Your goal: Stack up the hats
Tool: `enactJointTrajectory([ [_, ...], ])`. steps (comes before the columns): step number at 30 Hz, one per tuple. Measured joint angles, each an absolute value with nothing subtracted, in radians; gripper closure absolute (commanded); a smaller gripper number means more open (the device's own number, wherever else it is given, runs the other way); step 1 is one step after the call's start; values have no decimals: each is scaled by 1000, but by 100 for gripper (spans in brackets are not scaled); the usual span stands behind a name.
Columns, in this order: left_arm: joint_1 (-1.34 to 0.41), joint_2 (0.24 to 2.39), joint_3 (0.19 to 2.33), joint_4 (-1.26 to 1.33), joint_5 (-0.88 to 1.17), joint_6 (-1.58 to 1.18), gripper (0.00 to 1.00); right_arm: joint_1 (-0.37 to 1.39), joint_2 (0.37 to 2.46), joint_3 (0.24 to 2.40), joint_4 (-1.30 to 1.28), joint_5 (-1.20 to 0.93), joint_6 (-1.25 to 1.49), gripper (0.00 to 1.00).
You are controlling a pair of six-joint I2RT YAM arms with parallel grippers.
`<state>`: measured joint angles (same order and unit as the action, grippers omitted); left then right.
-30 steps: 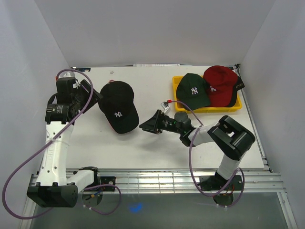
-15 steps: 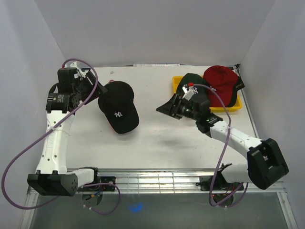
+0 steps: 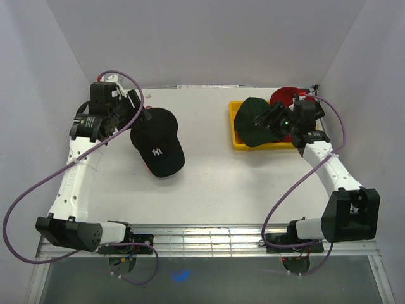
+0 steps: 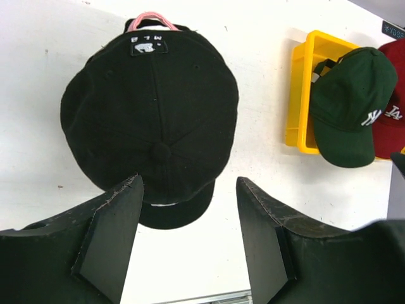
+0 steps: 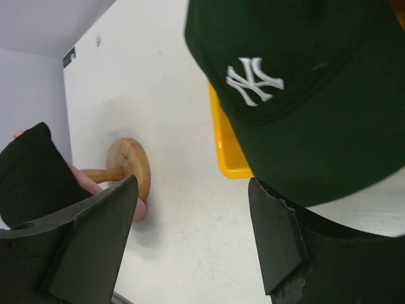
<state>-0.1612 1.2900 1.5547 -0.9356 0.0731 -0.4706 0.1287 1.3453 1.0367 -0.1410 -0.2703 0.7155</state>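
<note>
1. The left tool (image 4: 188, 183) is released. Its two fingers stand wide apart and nothing is pinched between them.
2. A black cap (image 4: 152, 114) sits on a stand above the white counter (image 4: 253, 76), below and straight ahead of the left tool. The back label is on the side away from the tool and the brim is on the near side. In the wrist view the brim shows in the gap between the fingers, and the tool hangs above the cap, clear of it.
3. The edge of a pink cap (image 4: 149, 18) peeks out from under the black cap, on the side farthest from the left tool.
4. The right tool (image 5: 191, 183) is also released, with its fingers spread and empty.
5. A dark green cap (image 5: 304, 82) with a white NY logo sits just ahead of the right tool, toward its right-hand finger. The brim points at the tool and comes very close to that finger; I cannot tell whether they touch.
6. The green cap rests over the wall of a yellow tray (image 5: 229, 158), which is directly beyond the right tool's gap.
7. A red cap (image 3: 283, 96) lies in the same tray beside the green one. In the overhead view the right tool partly hides it.
8. A wooden stand (image 5: 130, 168) is ahead of the right tool and to its left, well apart from it. Its round base is on the counter and its stem runs in under the pink and black caps.
</note>
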Motion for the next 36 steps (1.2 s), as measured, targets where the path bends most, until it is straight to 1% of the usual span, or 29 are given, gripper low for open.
enactJointTrajectory([
  [3, -161, 1297, 1568, -936, 71, -469, 29, 110, 1325, 985, -169, -237, 731, 21],
  [9, -161, 1301, 1573, -935, 69, -471, 28, 105, 1251, 884, -192, -185, 780, 21],
  [17, -161, 1301, 1573, -922, 58, -493, 28, 105, 1262, 802, -153, -170, 845, 20],
  [29, -161, 1301, 1573, -913, 32, -498, 27, 105, 1377, 757, 93, -175, 957, 21],
  [33, -161, 1301, 1573, -913, 30, -498, 27, 105, 1394, 678, 197, -178, 1010, 26],
  [36, -161, 1301, 1573, -913, 10, -497, 27, 105, 1408, 641, 275, -178, 1044, 38],
])
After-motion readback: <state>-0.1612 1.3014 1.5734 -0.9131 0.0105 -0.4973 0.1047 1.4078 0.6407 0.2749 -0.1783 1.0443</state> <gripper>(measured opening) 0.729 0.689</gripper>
